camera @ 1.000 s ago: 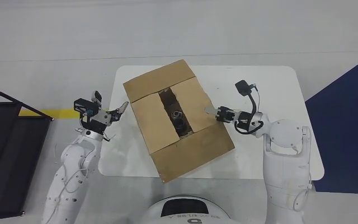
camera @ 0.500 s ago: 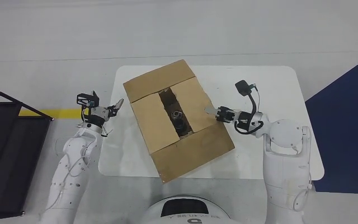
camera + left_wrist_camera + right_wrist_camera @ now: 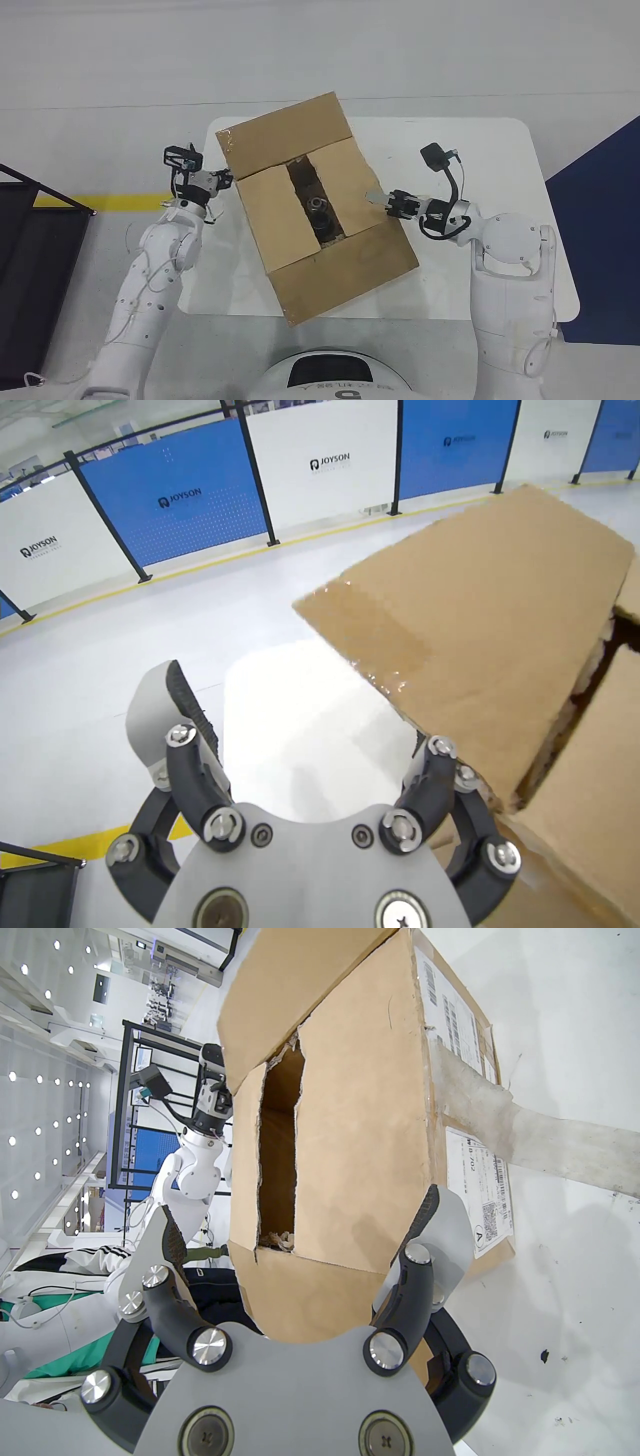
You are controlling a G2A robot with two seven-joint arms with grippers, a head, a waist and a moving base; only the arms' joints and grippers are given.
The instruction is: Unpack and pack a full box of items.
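A cardboard box (image 3: 330, 250) lies slantwise on the white table (image 3: 480, 150). Its top flaps stand apart, and a dark item (image 3: 318, 212) shows through the gap. My left gripper (image 3: 215, 180) is open at the box's left edge, just beneath the raised far flap (image 3: 285, 135). In the left wrist view that gripper (image 3: 300, 720) has one finger free over the floor beside the table and the other tucked under the flap (image 3: 475, 625). My right gripper (image 3: 378, 197) is open at the right flap's edge. In the right wrist view it (image 3: 300, 1223) straddles that cardboard flap (image 3: 360, 1128).
A black rack (image 3: 30, 270) stands on the floor left of the table. A torn tape strip (image 3: 550, 1138) hangs from the box side onto the tabletop. There is free table room to the right of the box and behind it.
My left arm has swung forward and inward, bringing its gripper to the box's left edge. The far flap has lifted. The right arm has stayed still.
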